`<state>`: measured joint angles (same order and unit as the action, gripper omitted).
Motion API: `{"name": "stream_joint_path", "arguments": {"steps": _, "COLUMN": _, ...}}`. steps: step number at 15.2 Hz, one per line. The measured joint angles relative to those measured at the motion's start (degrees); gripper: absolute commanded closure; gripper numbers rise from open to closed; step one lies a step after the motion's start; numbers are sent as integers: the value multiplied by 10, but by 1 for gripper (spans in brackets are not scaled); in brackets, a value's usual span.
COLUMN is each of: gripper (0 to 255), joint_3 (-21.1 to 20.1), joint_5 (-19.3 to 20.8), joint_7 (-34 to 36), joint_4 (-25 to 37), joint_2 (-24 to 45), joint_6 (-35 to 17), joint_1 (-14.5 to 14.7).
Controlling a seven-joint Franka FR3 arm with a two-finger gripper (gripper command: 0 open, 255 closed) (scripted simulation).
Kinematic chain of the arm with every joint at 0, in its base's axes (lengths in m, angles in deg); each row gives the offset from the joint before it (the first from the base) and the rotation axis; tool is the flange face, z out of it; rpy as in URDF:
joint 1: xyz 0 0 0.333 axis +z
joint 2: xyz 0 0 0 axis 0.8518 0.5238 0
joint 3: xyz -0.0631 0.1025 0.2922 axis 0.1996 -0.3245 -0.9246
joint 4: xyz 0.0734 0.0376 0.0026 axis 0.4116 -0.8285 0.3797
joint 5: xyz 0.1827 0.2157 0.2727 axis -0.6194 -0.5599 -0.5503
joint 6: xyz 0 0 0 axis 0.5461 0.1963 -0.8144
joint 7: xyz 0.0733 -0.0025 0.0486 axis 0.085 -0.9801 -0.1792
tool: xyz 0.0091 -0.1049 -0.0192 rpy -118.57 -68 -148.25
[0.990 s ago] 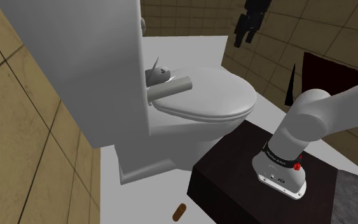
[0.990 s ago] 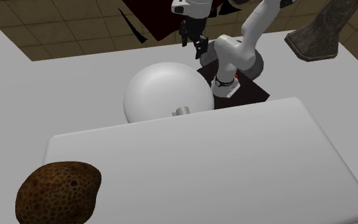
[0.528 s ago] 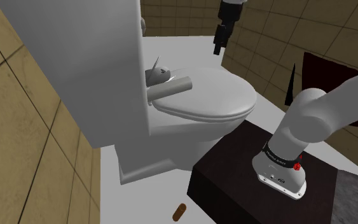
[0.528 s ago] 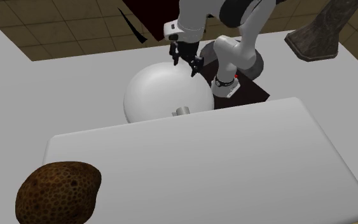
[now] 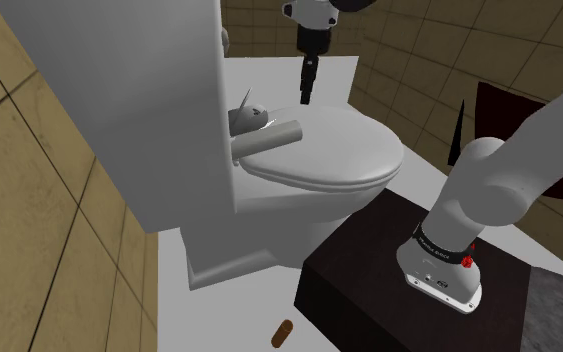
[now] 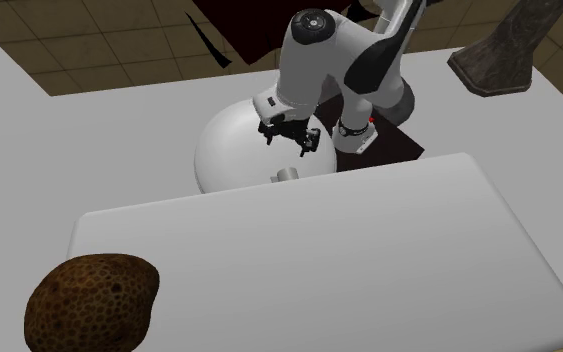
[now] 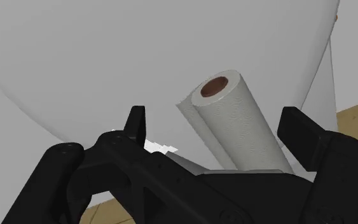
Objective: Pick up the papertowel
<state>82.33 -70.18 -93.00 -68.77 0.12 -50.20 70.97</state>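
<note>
On the closed toilet lid (image 5: 339, 150), just beside the tank (image 5: 139, 100), the paper towel roll (image 5: 269, 140) lies on its side. Black claw (image 5: 307, 95) hangs above it, roll at about 7 o'clock from it in the shoulder view, fingers spread wide, gripping nothing.

White arm (image 5: 499, 180), all-black two-finger gripper (image 5: 308, 96)

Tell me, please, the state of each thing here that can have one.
lid: shut.
roll: lying on its side on the lid, not held.
pincer: open, holding nothing, above the lid.
</note>
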Motion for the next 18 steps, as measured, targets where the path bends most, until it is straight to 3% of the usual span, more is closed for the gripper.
{"name": "stream_joint_path", "arguments": {"steps": 9, "gripper": 0, "joint_3": -49, "joint_5": 31, "joint_7": -93, "joint_4": 44, "joint_2": 125, "joint_6": -69, "joint_1": 55}}
{"name": "stream_joint_path", "arguments": {"steps": 17, "gripper": 0, "joint_3": -54, "joint_5": 41, "joint_7": -92, "joint_4": 11, "joint_2": 152, "joint_6": -127, "joint_1": 59}}
{"name": "stream_joint_path", "arguments": {"steps": 18, "gripper": 255, "joint_3": -54, "joint_5": 42, "joint_7": -92, "joint_4": 9, "joint_2": 154, "joint_6": -131, "joint_1": 59}}
